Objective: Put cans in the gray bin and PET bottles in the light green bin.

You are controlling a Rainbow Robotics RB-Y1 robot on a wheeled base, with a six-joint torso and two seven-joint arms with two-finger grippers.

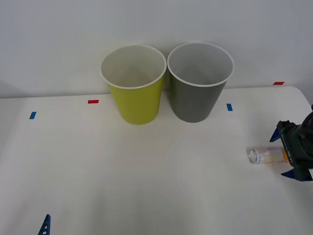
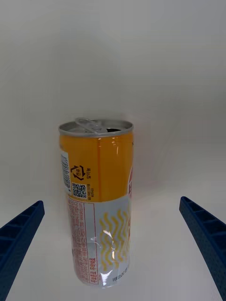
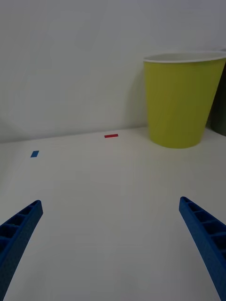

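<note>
Can (image 2: 96, 197) lying between wide-open right claw (image 1: 289, 152) fingers, seemingly untouched; left claw (image 3: 113, 244) open.

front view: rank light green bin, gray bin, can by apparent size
1-2. light green bin and gray bin: look alike, not ranked.
3. can: far smaller, lying on its side by the right claw.

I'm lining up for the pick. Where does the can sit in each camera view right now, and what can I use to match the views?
Front view: the can lies on its side at the table's right edge, just ahead of the open right gripper.
Right wrist view: the can sits centred between the two blue fingers.
Left wrist view: the can is not in it.
Shared landmark: the light green bin, also in the left wrist view.
</note>
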